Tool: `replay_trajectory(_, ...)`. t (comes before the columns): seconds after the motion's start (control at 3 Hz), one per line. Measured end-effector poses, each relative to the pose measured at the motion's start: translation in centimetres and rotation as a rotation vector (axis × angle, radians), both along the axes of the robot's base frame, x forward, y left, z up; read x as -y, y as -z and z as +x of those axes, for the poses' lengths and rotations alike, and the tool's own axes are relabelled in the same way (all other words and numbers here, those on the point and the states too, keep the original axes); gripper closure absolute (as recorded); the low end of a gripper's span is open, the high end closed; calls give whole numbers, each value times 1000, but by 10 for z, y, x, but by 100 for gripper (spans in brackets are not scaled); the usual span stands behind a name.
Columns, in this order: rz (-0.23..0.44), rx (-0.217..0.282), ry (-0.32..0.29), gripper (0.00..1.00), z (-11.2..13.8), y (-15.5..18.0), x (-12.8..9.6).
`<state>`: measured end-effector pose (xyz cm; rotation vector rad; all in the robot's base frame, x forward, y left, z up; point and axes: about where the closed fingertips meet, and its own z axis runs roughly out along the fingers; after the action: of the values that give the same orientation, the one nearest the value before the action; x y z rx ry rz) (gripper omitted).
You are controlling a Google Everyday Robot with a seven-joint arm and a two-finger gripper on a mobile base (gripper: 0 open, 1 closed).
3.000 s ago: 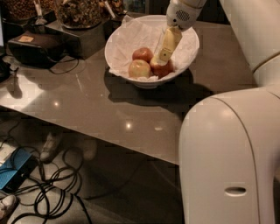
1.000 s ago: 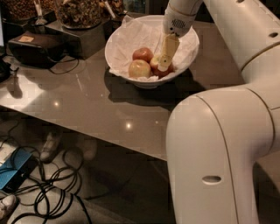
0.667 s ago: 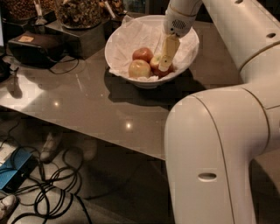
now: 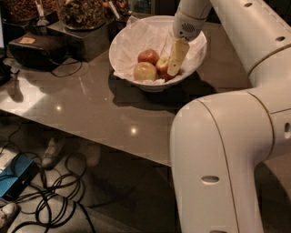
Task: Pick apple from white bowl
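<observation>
**Gripper (image 4: 172,70) down inside white bowl (image 4: 125,43), beside apple (image 4: 162,64)**

1. Floor, 7 to 8 o'clock of the view: black cables (image 4: 50,191) in a loose tangle; blue box (image 4: 16,177) among them; pale shoe (image 4: 53,152) lying just under the table edge.
2. Robot arm (image 4: 218,159): white and bulky. It fills 4 to 5 o'clock, rises along the right side and bends back at 1 o'clock to a rounded wrist above the bowl.
3. Table (image 4: 91,109): glossy grey-brown top with small light reflections.
4. White bowl: wide, with flaring sides, standing on the table at 12 o'clock. It is lined with crinkled white paper (image 4: 136,34) that stands past the rim.
5. Apple: red-orange with a pale patch, in the bowl right of centre, its right side covered by the gripper.
6. Yellow-green apple (image 4: 145,71): at 8 o'clock of the apple, close against it.
7. Red apple (image 4: 148,56): at 10 o'clock of the apple, just beside it.
8. Gripper: pale yellow, slanting down from the wrist, with its tip low at the apple's 4 o'clock side. It is released; cannot tell whether it touches the fruit.
9. Black case (image 4: 36,48): on the table at 10 o'clock, well apart from the bowl.
10. Jars (image 4: 82,11): at 11 o'clock, holding brown contents.
</observation>
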<state>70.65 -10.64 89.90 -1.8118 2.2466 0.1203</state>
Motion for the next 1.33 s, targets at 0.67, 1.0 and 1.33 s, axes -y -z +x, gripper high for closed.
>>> replay_trajectory(0.67, 2, -20, -13, 25, -1, 8, -4)
replay_trajectory(1.0, 0, -24, -19, 24, -2, 9, -5)
replay_trajectory(1.33, -1, -32, -27, 24, -3, 12, -8)
